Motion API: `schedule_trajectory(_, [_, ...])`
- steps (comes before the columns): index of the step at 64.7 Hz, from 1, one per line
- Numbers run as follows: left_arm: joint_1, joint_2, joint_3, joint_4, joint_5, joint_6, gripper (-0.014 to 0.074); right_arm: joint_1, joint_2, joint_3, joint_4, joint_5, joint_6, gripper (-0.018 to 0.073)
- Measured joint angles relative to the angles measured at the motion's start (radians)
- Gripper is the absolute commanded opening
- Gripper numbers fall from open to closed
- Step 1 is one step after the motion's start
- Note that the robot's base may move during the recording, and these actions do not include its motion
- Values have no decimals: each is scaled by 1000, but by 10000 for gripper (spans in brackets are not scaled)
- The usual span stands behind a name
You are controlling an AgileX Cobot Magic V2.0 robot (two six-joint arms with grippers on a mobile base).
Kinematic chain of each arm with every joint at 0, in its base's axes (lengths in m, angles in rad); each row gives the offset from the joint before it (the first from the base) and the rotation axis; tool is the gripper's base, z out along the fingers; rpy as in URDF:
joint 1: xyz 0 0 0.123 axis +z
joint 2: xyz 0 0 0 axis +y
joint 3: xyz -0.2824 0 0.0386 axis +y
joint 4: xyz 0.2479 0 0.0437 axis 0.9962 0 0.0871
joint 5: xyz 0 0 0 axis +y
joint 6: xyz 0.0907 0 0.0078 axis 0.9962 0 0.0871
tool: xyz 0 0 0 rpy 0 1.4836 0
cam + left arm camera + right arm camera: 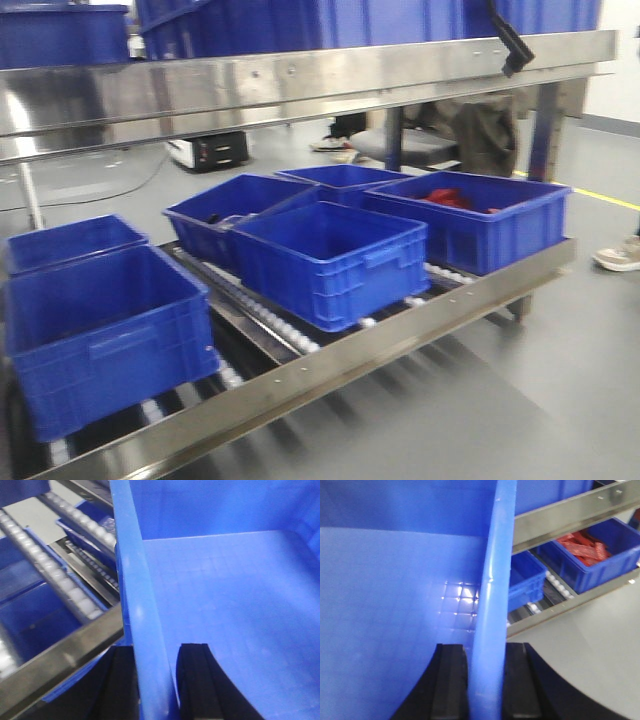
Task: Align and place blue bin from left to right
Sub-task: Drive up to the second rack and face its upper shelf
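As its thin walls pass between their jaws, the blue plastic bin [131,580] is pinched firmly by the left gripper [156,677] and the right gripper [486,680].

steel roller rack [330,362]; red packets [580,547]; shoe [620,256]; yellow floor line [605,198]

the held bin [225,595] is plain blue, and you can see a faint square grid on its floor. your left gripper [156,665] and right gripper [484,665] are black. the rack bins [330,260] are the same blue, one with red packets [445,198] inside. the rack frame [300,85] is silver, the rollers [270,320] white, the floor [520,380] grey with a yellow line [610,198].
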Motion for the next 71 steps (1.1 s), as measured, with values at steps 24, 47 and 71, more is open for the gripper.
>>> schedule_trajectory(24, [0,0,0,0,0,0,-17,0,0,0,2,0,0,-70])
schedule_trajectory(47, [0,0,0,2,0,0,-17,0,0,0,2,0,0,-70])
schedule_trajectory(71, [0,0,0,0,0,0,-17,0,0,0,2,0,0,-70])
